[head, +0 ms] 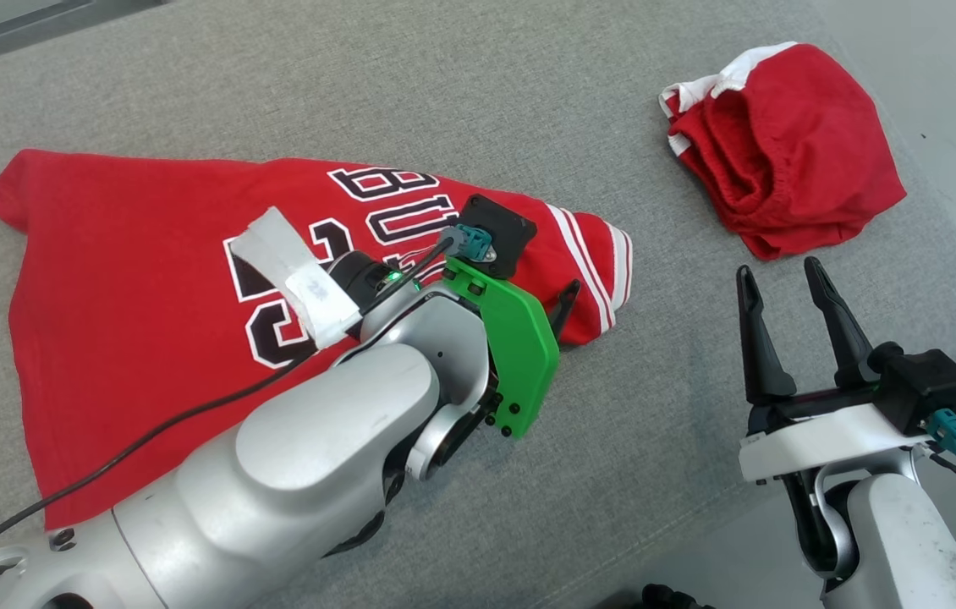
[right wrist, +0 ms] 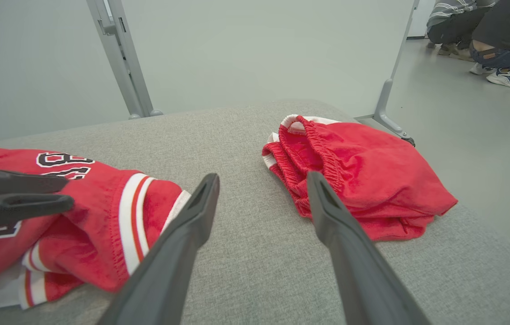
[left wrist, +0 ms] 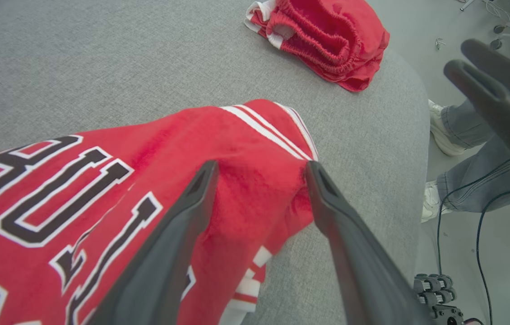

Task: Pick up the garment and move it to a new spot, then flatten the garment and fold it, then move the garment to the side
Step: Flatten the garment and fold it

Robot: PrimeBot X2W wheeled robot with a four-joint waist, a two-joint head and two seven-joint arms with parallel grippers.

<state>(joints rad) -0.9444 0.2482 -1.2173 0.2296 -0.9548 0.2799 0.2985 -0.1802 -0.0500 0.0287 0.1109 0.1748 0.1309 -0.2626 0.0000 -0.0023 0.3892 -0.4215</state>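
The grey fabric-covered worktop has a fine woven texture and a rounded corner at 3 o'clock in the head view. Nearest the robot, at 4 o'clock, the right gripper hangs above bare cloth with its fingers spread wide and nothing between them. The left arm reaches in from 7 o'clock, carrying a green bracket, a strip of white tape and a black cable. Past the worktop's far edge, the right wrist view shows a pale partition panel on slanted metal posts, then a smooth pale floor where people crouch at 1 o'clock. In the left wrist view, a person's jeans-clad legs and white shoes stand on the floor beside the worktop, at 3 o'clock.

The red jersey lies mostly flat across the worktop's left half, from 9 o'clock to the centre of the head view. It bears black lettering and a number, both outlined in white. Its right end, trimmed with white and red stripes, is rumpled and partly tucked under itself. The left gripper sits over that end, fingers open, straddling the bunched fabric; whether they touch it I cannot tell. Farther off, at 2 o'clock, red shorts with a gathered waistband lie bunched up, well apart from the jersey.
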